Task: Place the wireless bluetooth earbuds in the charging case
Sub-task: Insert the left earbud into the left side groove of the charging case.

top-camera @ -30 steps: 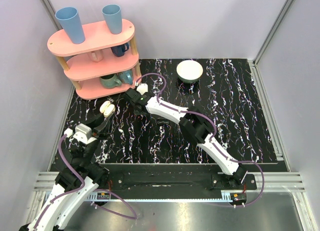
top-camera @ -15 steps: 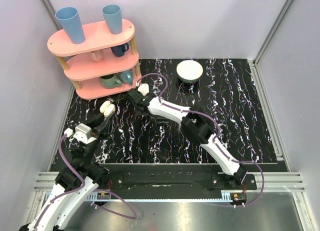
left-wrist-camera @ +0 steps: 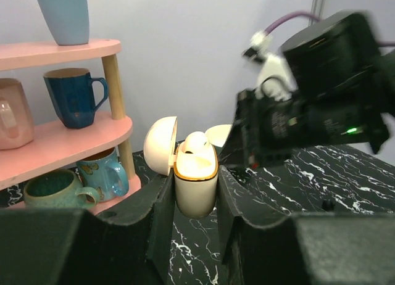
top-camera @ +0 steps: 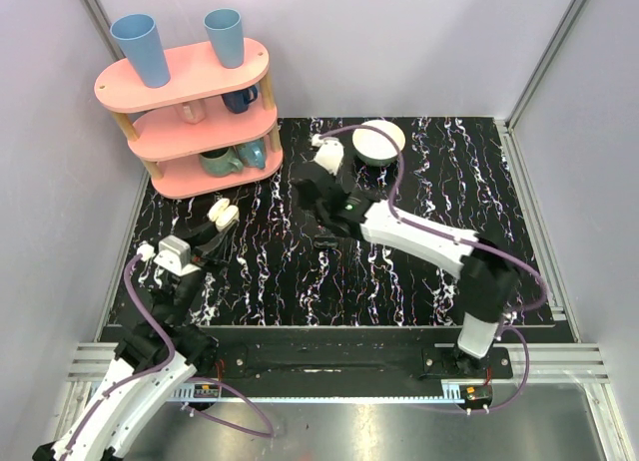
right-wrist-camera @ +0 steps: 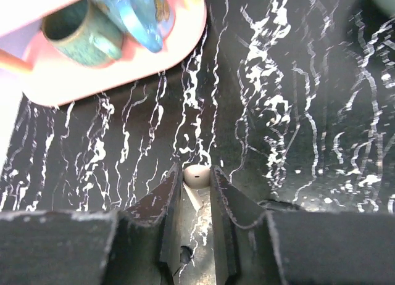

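Carrying an earbud point(right-wrist-camera: 196, 173) clamped in my right jaws; the case point(left-wrist-camera: 195, 177), clamped upright and open in my left jaws, lies to their left, mouth up.

Bright, even light from above fills the top view, and only soft shadows lie on the worktop point(top-camera: 499, 182). In the left wrist view the charging case point(left-wrist-camera: 195, 186) is sharp, the left pincer point(left-wrist-camera: 195, 195) is dark and soft, and the right arm point(left-wrist-camera: 308, 112) is motion-blurred. The right wrist view is mostly sharp: the mugs are clear, and the earbud point(right-wrist-camera: 196, 175) in the right pincer point(right-wrist-camera: 196, 173) is crisp.
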Tool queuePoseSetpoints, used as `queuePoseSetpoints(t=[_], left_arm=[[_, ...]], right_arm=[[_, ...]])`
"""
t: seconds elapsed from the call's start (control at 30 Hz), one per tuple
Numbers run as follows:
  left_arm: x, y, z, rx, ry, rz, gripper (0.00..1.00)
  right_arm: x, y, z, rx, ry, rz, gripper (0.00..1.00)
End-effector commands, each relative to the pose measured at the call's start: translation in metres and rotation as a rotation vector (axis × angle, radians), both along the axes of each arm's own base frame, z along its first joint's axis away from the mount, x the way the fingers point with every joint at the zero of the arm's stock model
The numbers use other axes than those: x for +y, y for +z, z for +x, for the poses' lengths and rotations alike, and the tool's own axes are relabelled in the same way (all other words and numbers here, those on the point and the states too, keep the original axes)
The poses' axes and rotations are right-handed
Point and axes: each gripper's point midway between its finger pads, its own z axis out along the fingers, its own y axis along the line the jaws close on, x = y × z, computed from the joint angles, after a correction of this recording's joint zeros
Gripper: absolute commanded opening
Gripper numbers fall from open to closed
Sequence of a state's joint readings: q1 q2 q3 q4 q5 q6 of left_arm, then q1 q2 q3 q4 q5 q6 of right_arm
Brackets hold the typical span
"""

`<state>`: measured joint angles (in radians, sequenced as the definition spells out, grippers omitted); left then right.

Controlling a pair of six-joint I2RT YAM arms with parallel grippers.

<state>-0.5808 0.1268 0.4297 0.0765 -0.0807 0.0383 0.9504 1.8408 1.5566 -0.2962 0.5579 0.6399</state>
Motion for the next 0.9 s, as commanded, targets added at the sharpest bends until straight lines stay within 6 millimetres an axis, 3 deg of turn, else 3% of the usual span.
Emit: queuePoseSetpoints(t=[0.0,0.03,0.1,0.13,0.2,0.23,0.3,0.33,0.4,0.43,0.6,0.87], left_arm=[[-0.009,0.021,-0.001,-0.032,-0.048,-0.041,0.00],[-0.013,0.021,-0.002,-0.021,-0.076,-0.054,0.00],[-0.019,0.021,0.001,-0.013,-0.098,-0.068,0.00],[-0.025,0.020,-0.001,-0.018,-0.128,-0.067,0.00],[-0.030,0.022,-0.002,-0.034,-0.160,-0.096,0.00],[-0.033,0.022,-0.003,-0.043,-0.180,-0.100,0.00],[-0.036,0.023,-0.005,-0.059,-0.203,-0.127,0.00],[-0.038,0.022,-0.005,-0.063,-0.216,-0.128,0.00],[-0.041,0.022,-0.006,-0.068,-0.232,-0.143,0.00],[-0.043,0.022,-0.007,-0.071,-0.244,-0.145,0.00],[-0.049,0.020,-0.007,-0.081,-0.277,-0.161,0.00],[-0.057,0.020,-0.006,-0.090,-0.317,-0.175,0.00]], right_arm=[[-0.019,0.088,-0.010,-0.251,-0.050,0.168,0.10],[-0.020,0.089,-0.019,-0.269,-0.045,0.173,0.09],[-0.033,0.127,-0.030,-0.359,-0.058,0.240,0.09],[-0.037,0.125,-0.035,-0.368,-0.053,0.239,0.09],[-0.043,0.154,-0.050,-0.428,-0.046,0.299,0.09],[-0.047,0.155,-0.054,-0.439,-0.045,0.302,0.09],[-0.055,0.177,-0.067,-0.484,-0.049,0.350,0.08],[-0.056,0.176,-0.072,-0.490,-0.043,0.356,0.08],[-0.063,0.197,-0.084,-0.534,-0.034,0.425,0.08],[-0.064,0.194,-0.088,-0.538,-0.021,0.430,0.08],[-0.062,0.222,-0.110,-0.601,0.053,0.525,0.08],[-0.033,0.237,-0.144,-0.680,0.213,0.575,0.06]])
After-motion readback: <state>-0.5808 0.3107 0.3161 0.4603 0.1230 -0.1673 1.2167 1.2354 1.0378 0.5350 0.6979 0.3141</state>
